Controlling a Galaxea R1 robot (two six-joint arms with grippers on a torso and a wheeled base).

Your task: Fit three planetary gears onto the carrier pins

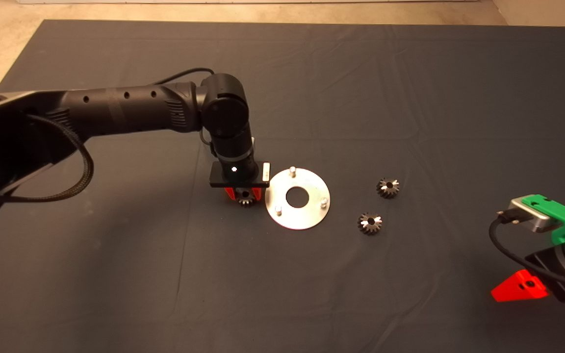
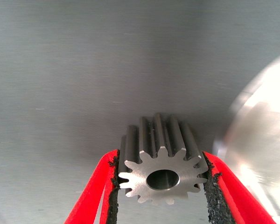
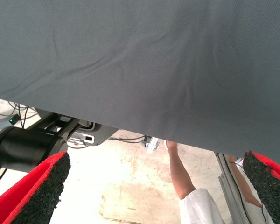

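A round silver plate lies mid-mat with three carrier pins standing near its rim, all bare. My left gripper points down just left of the plate, shut on a planetary gear. In the left wrist view the gear sits between both black pads, its centre hole facing the camera, with the plate's edge beside it. Two more planetary gears lie on the mat right of the plate. My right gripper waits open at the lower right edge.
The dark mat covers the table, with beige floor beyond its far edge. The right wrist view shows the mat's edge, a robot base and a person's leg on the floor beyond.
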